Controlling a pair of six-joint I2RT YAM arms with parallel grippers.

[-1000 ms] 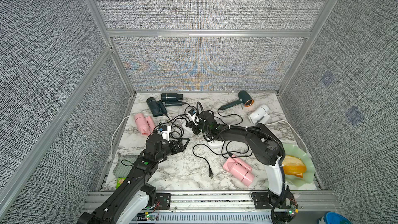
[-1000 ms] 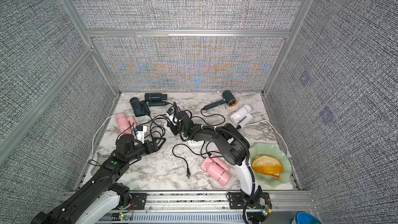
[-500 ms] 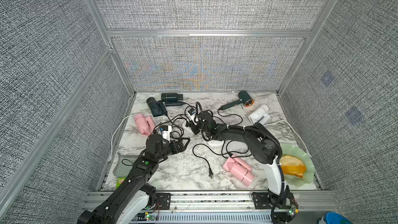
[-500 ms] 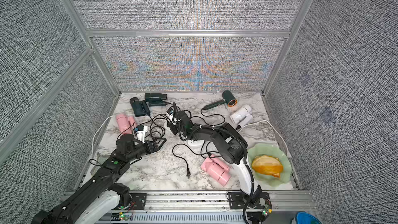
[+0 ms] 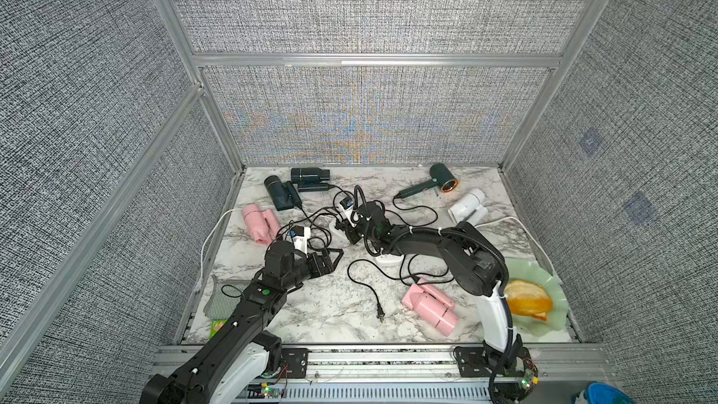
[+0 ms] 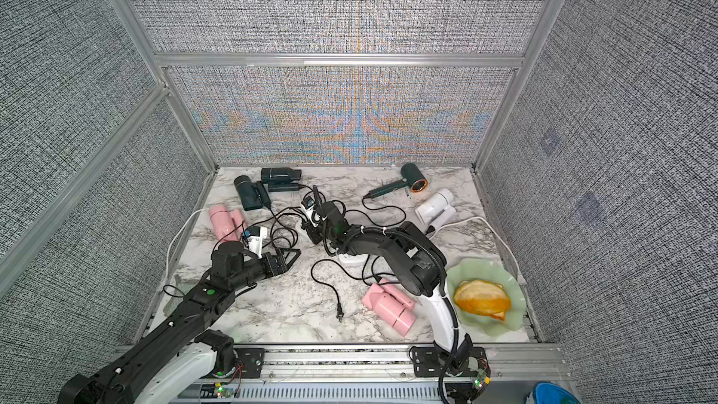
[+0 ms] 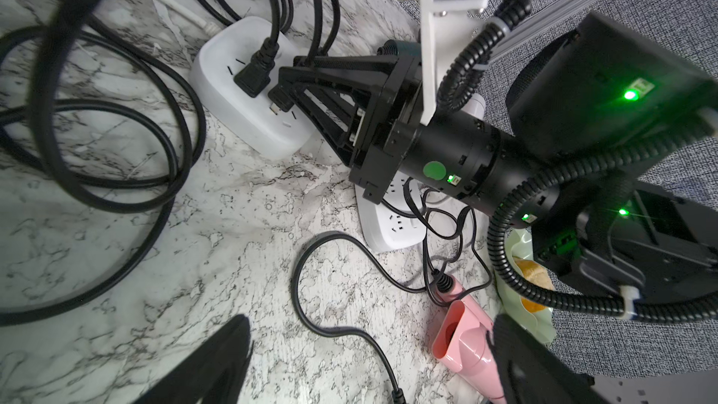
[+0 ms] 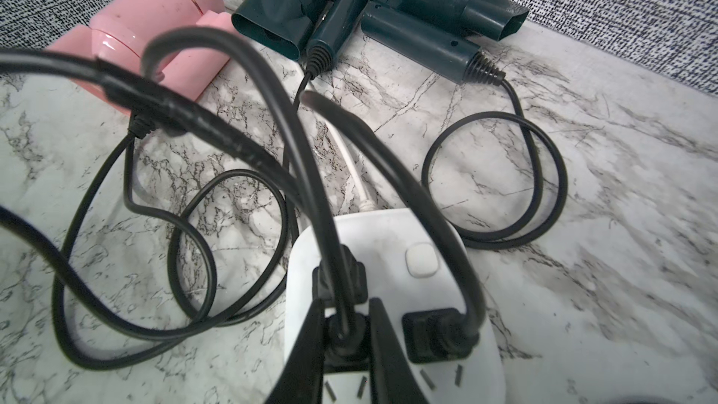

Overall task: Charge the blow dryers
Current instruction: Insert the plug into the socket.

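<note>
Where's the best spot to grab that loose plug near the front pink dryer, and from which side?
I'd grip the plug by its black body, behind the prongs, from above, jaws across its width: it lies flat on open marble, cord trailing back.

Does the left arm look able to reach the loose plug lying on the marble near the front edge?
Probably yes. The left gripper is open and empty, and only the plug's own cord and bare marble tabletop lie between it and the loose plug.

Shows dark teal dryer (image 5: 311, 175) beside second teal dryer (image 5: 277, 194) far left, pink dryer (image 5: 256, 221) just nearer, copper-ringed dryer (image 5: 441, 174) and white dryer (image 5: 468, 205) far right, second pink dryer (image 5: 429, 303) front right, all lying flat.
</note>
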